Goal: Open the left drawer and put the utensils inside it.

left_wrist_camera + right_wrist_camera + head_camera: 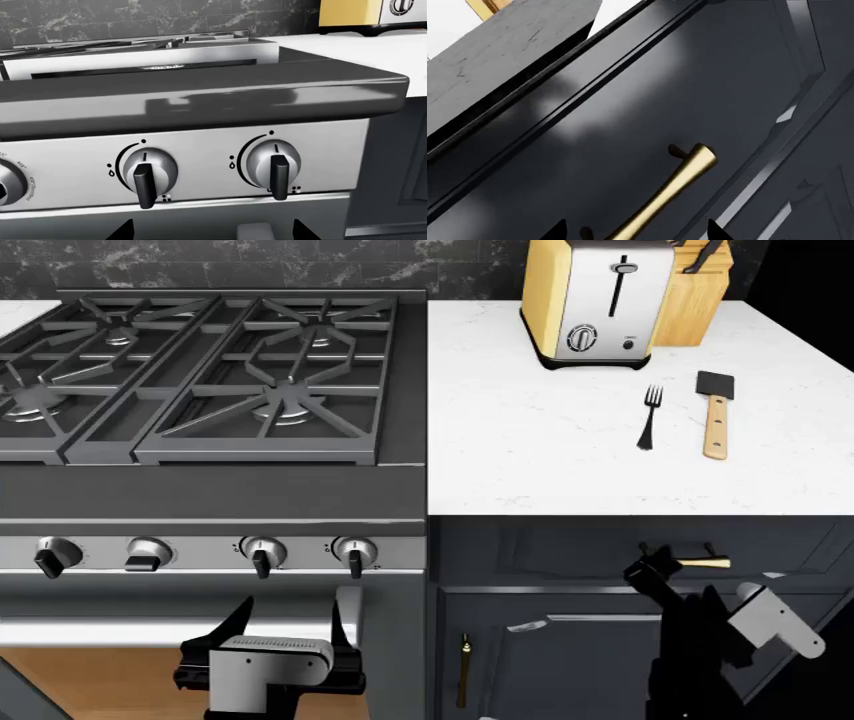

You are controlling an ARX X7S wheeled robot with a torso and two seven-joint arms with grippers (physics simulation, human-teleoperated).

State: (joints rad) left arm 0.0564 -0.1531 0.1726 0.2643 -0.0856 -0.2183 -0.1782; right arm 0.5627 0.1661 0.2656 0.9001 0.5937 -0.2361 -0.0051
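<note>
A wide, shallow drawer with a dark navy-grey panelled front point(587, 555) sits shut beneath the white marble worktop point(534, 450), its small brass bar handle point(667, 195) lying directly ahead of the right end effector point(657, 568). In the right wrist view the two black fingertips point(554, 231) stand apart on either side of the handle, spread wide and clasping nothing; whether they touch the brass cannot be told.

Above and beyond that end effector, on the worktop, lie the utensils: a slim dark metal four-tined fork point(650, 417) and, just beside it on the far side from the stove, a spatula with a black flat blade and light wooden handle point(715, 415). The two lie roughly parallel and do not touch. Further back stand a yellow toaster with a steel face point(587, 302) and a wooden knife block point(694, 300), side by side against the dark tiled wall.

Below the drawer, a tall dark panelled cabinet door point(561, 670) carries its own upright brass pull point(463, 670).

The left end effector point(274, 640) hangs low before the stainless steel stove front point(200, 165), well apart from the drawer, its fingers parted and empty. Straight ahead of it are two silver control knobs with black levers point(145, 172), with the dark cooktop edge point(200, 95) overhanging above them and black cast-iron burner grates point(200, 370) beyond.
</note>
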